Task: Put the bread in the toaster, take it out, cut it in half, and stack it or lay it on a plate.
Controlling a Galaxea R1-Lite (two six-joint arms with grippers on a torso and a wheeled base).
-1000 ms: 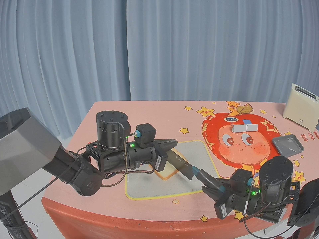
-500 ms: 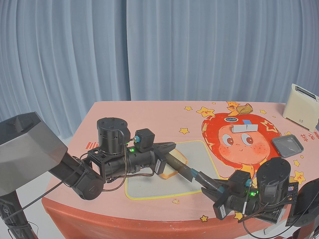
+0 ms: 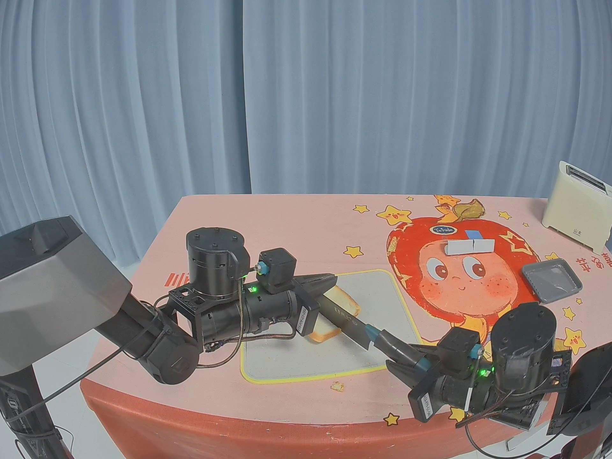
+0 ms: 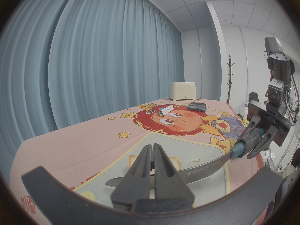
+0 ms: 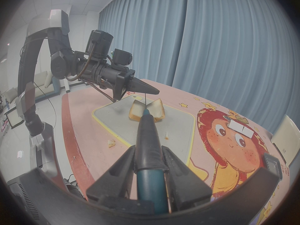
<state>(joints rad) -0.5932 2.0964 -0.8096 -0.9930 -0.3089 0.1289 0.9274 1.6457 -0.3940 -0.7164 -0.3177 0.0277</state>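
— Bread (image 3: 347, 301): where is it lying?
— It is lying bent into a V on the grey cutting mat (image 3: 287, 358) with the yellow border, toward the front of the pink worktop (image 3: 287, 224). From the right wrist view it is showing as two lobes, one on each side of a blade.
— So the knife (image 3: 349, 324) is sitting on it?
— Yes, the blade is crossing the bread edge-down, and the handle is pointing toward the robot's right. I cannot tell whether it is going all the way through.
— What is gripping it?
— The right claw (image 3: 398, 352) is pinching the handle, with its fingers pressing on both sides.
— And the left claw (image 3: 331, 280)?
— It is hanging low over the bread's left side. Its fingers are pressing together, leaving only a thin slit, and are pinching nothing. I cannot tell whether it is touching the bread or the blade.
— Is anything else standing around?
— A cream toaster (image 3: 580, 205) is standing at the far right corner, well apart from the mat. A dark grey tray (image 3: 551, 280) is lying between the toaster and the right arm. A small white block (image 3: 470, 245) is resting on the cartoon face printed on the worktop. A crumb (image 3: 336, 387) is lying just off the mat's front edge.
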